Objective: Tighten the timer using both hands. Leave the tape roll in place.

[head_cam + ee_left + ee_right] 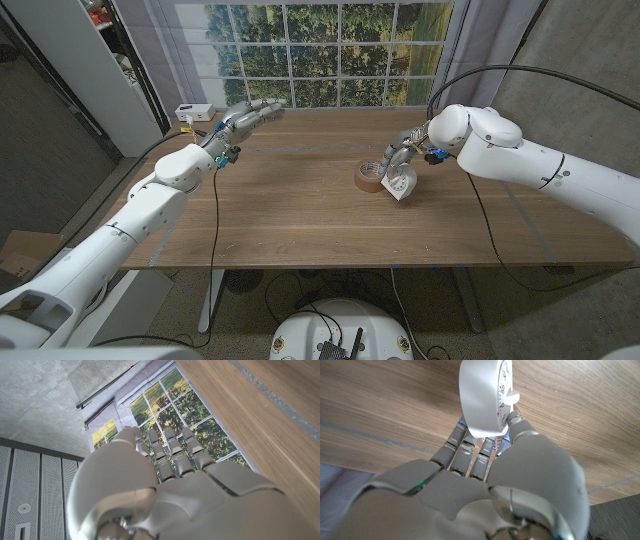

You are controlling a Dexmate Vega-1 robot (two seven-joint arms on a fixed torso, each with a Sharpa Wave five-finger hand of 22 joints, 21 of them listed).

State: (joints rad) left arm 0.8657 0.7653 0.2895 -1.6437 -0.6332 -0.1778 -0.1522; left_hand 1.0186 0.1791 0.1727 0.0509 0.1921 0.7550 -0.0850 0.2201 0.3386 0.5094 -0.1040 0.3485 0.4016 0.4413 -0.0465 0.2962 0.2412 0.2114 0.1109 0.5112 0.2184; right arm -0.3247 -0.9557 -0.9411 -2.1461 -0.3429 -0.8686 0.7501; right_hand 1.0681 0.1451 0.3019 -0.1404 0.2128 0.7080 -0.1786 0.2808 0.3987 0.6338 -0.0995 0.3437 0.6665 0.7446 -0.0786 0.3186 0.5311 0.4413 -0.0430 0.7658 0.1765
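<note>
The white round timer (400,186) is tilted just above the table (300,210), right of centre, and my right hand (403,158) grips it from above. In the right wrist view the timer (485,395) has its dial and knob turned sideways, with my right hand (520,485) holding it between fingers (465,450) behind it and a thumb beside the knob. The brown tape roll (368,176) lies flat on the table, right against the timer's left side. My left hand (245,120) hovers over the far left of the table, fingers stretched out and apart, empty. In the left wrist view my left hand (170,490) points at the window picture.
A small white box (192,112) sits at the table's back left corner, close to my left hand. A window picture (320,50) hangs behind the table and a white cabinet (80,70) stands at the left. A black cable (215,230) hangs from my left arm.
</note>
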